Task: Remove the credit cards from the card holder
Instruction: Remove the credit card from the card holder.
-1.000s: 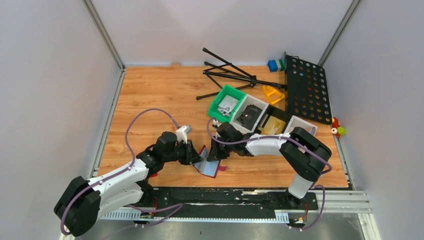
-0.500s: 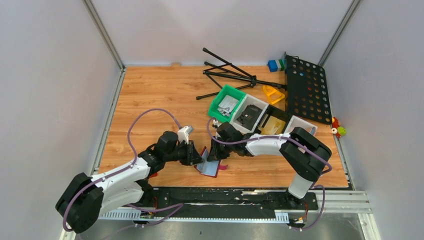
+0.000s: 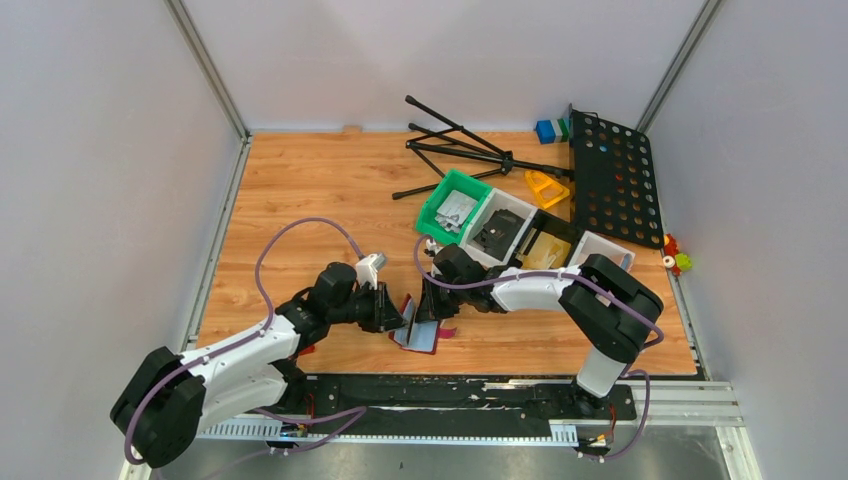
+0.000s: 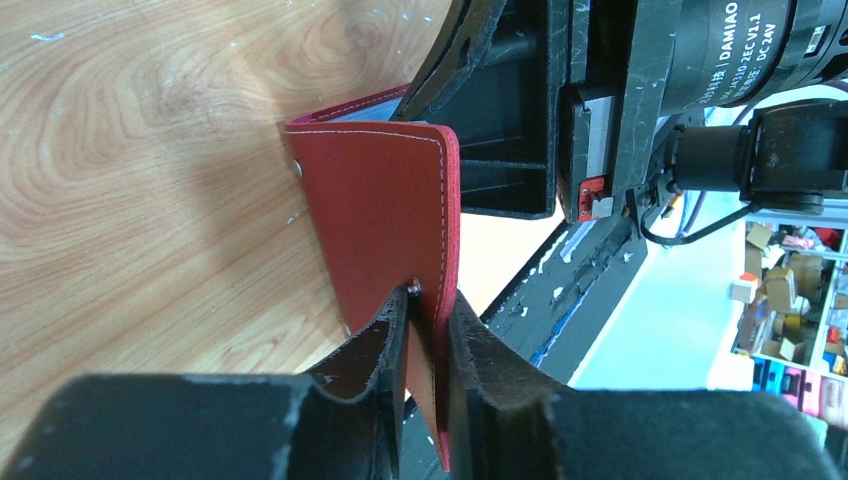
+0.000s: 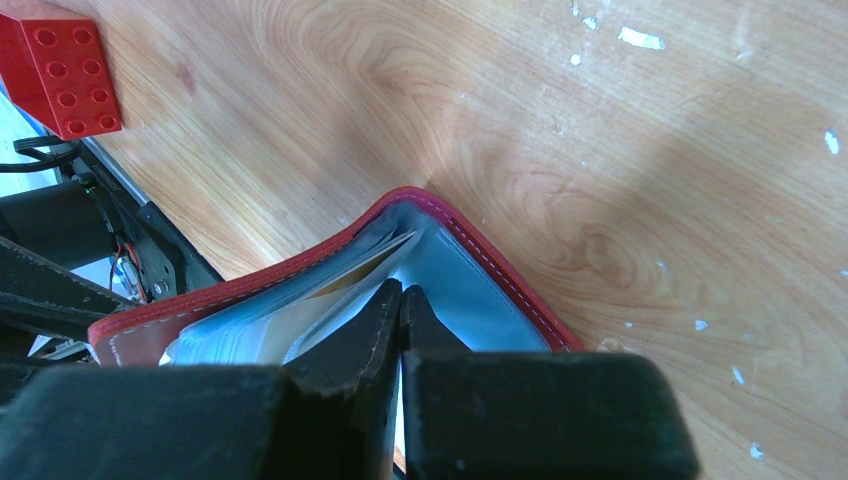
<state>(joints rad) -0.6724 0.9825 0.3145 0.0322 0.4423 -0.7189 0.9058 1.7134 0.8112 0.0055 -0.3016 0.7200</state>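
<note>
The card holder (image 3: 420, 337), dark red with grey inner pockets, lies half open near the table's front edge between my two grippers. My left gripper (image 3: 397, 318) is shut on its raised red flap (image 4: 385, 210), with the fingertips (image 4: 392, 322) beside the snap stud. My right gripper (image 3: 425, 308) is shut, and its joined tips (image 5: 402, 292) reach into the fold against the grey lining (image 5: 480, 285). A pale card with a yellow edge (image 5: 345, 283) shows among the clear pockets. The other cards are hidden.
A red brick (image 5: 60, 65) lies near the left arm. Behind the grippers stand a green bin (image 3: 455, 205) and white bins (image 3: 505, 228). A black folded stand (image 3: 460, 150) and a perforated black panel (image 3: 612, 175) lie at the back right.
My left gripper has moved slightly toward the right one, and the red flap stands more upright. The right arm has stayed where it was.
</note>
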